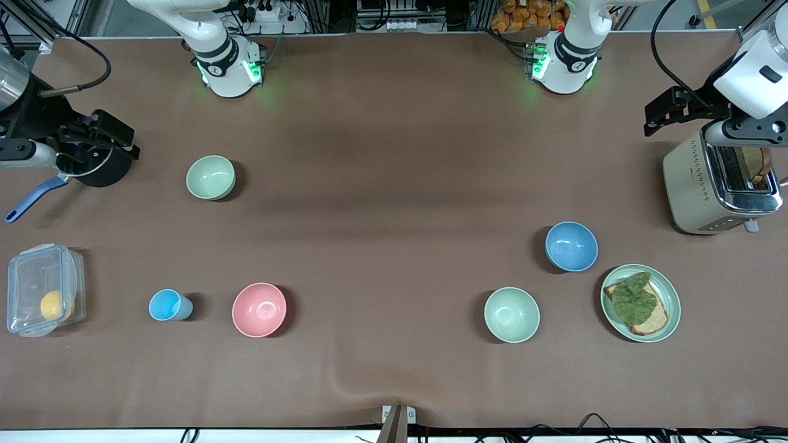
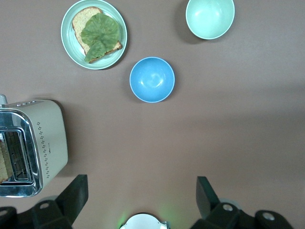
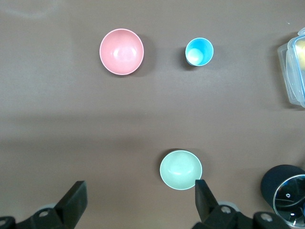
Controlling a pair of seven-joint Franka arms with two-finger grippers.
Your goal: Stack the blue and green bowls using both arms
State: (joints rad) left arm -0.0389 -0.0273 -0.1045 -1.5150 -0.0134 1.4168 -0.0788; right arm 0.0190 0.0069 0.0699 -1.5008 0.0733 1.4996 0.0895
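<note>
A brown worktop (image 1: pixel 394 184) fills the scene, with cables and frame rails along the edge where the arm bases stand.

Nearest the front camera's edge, toward the left arm's end, a green bowl (image 1: pixel 511 314) sits upright, mouth up, beside a green plate (image 1: pixel 671 289) carrying a sandwich (image 1: pixel 637 299) topped with lettuce. Toward the right arm's end along the same strip are a pink bowl (image 1: pixel 259 309), a light-blue cup (image 1: pixel 167 305) and, at the table's end edge, a clear lidded container (image 1: pixel 43 298) with something yellow inside.

Slightly farther from the camera than the plate, the blue bowl (image 1: pixel 571 246) stands upright and empty; being round, it has no long axis. Farther still, a second green bowl (image 1: pixel 210 177) sits upright toward the right arm's end.

The left gripper (image 1: pixel 668 111) hangs beside the toaster (image 1: pixel 717 184) near the left arm's end edge, fingers (image 2: pixel 76 193) spread apart and empty, well apart from the blue bowl. The right gripper (image 1: pixel 108 135) hangs over a dark pot (image 1: pixel 98 169) with a blue handle (image 1: pixel 31 200) at the right arm's end edge, fingers (image 3: pixel 205 195) also spread and empty, near the second green bowl.
</note>
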